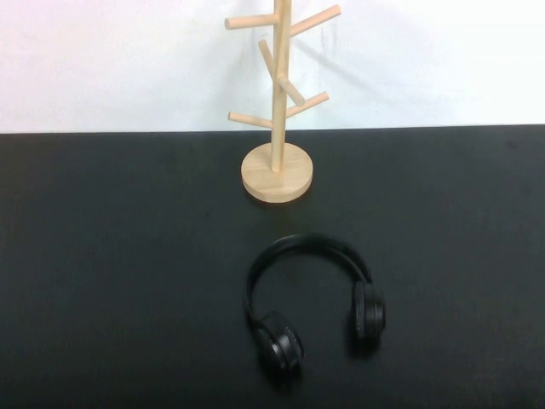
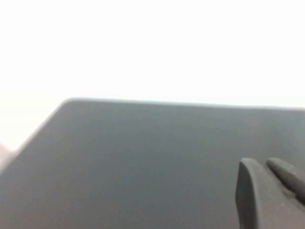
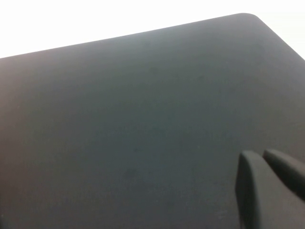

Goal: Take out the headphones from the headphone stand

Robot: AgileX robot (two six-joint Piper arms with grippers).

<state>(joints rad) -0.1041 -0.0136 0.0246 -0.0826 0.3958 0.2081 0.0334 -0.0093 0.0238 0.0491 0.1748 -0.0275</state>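
While high view shows no arms, headphones (image 1: pixel 313 298) lie flat on black table (image 1: pixel 102 256), near front of headphone stand (image 1: pixel 278 106), well apart from its pegs; judged already taken off. Stand upright at table's far edge, top cut off by frame. Left wrist view: left gripper (image 2: pixel 271 193) only partly seen over bare table, holding nothing visible; closed. Right wrist view: right gripper (image 3: pixel 271 188) likewise, partly cut off, nothing visible held, likely parked.

left pincer (image 2: pixel 269 191) and right pincer (image 3: pixel 269 183) each show only in their own wrist views, well above the tabletop.
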